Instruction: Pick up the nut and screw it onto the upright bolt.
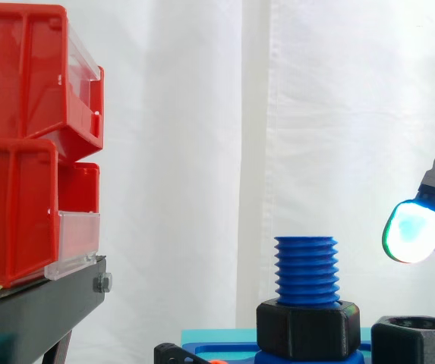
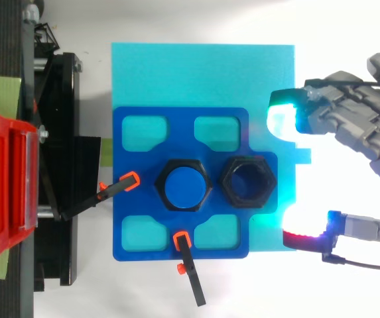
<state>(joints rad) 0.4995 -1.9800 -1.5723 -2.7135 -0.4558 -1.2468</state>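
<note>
Robot hand [image 2: 357,120], at the right of the work: fingers spread and relaxed, glowing fingertips [image 1: 412,231] apart, holding nothing, above the fixture's level. The loose black nut [image 2: 247,182] lies flat on the blue plate [image 2: 130,132], just beside the upright blue bolt [image 2: 185,185] on the hand's side, untouched. A second black nut [image 1: 308,327] rings the bolt's base. Orange-tipped clamps [image 2: 128,180] meet the plate. Red bins [image 1: 20,152] stand on a black stand [image 1: 42,303] at far left.

Room lies open between the hand [image 2: 352,122] and the loose black hexagonal nut [image 2: 248,182]; the upright blue threaded bolt [image 1: 306,269] apparently crowds its far side.
</note>
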